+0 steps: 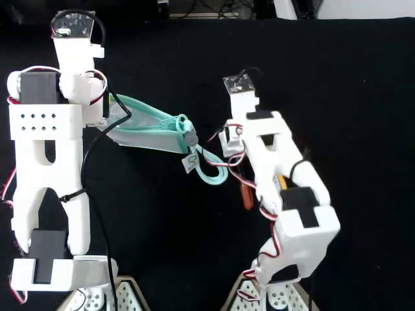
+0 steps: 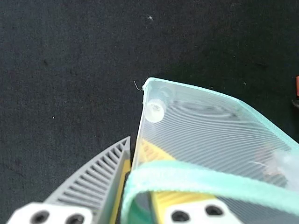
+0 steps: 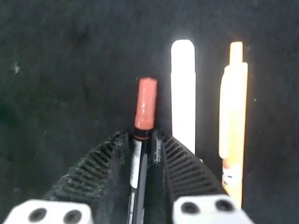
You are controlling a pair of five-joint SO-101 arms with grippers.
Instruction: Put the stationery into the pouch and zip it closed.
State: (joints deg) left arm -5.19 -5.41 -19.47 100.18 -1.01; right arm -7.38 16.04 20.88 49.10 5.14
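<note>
pouch (image 1: 146, 129), high view: held up near mid-table by the left gripper (image 1: 107, 121). left wrist view: jaws clamped on its edge, yellow gripper finger showing through. right wrist view: right gripper (image 3: 140, 137) clasps a red-capped pen (image 3: 145, 102); white pen (image 3: 183, 93) and orange pen (image 3: 233, 107) not yet packed; zipping remains.

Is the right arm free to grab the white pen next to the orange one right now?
Probably not yet: its jaws are shut on the red-capped pen, leaving no room for another. The white pen itself lies uncovered on the black table, close beside.
</note>
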